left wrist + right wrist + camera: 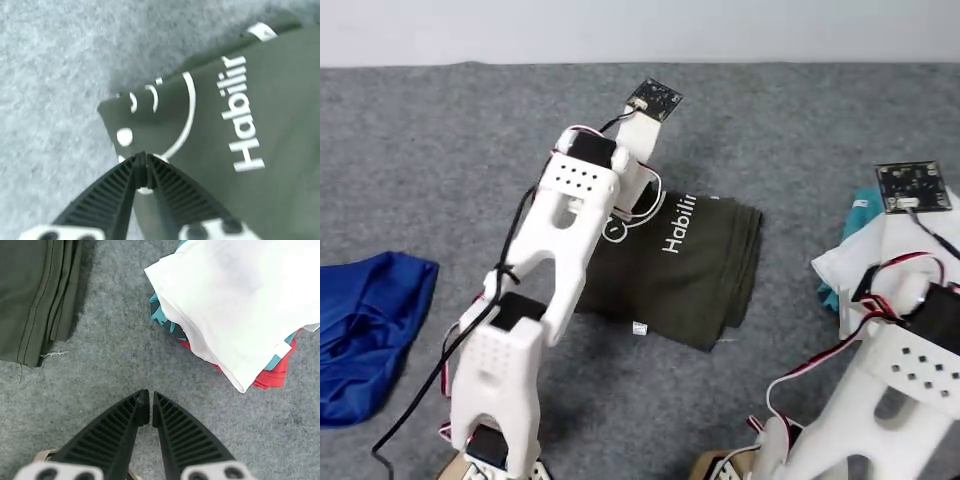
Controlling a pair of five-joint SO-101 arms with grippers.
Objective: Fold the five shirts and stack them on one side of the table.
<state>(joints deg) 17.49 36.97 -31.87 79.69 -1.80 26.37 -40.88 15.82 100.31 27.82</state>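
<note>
**Shirt (695,275) under the left claw (143,161)**

The green shirt lies folded in the middle of the table (800,130). The left claw is closed, tips right over the shirt's printed corner. The right claw (150,399) is closed too, over bare table between the shirt and the shirt pile (240,305).

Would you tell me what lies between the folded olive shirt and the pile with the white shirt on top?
Bare grey table cover separates the olive shirt from the pile, as the right wrist view shows.
</note>
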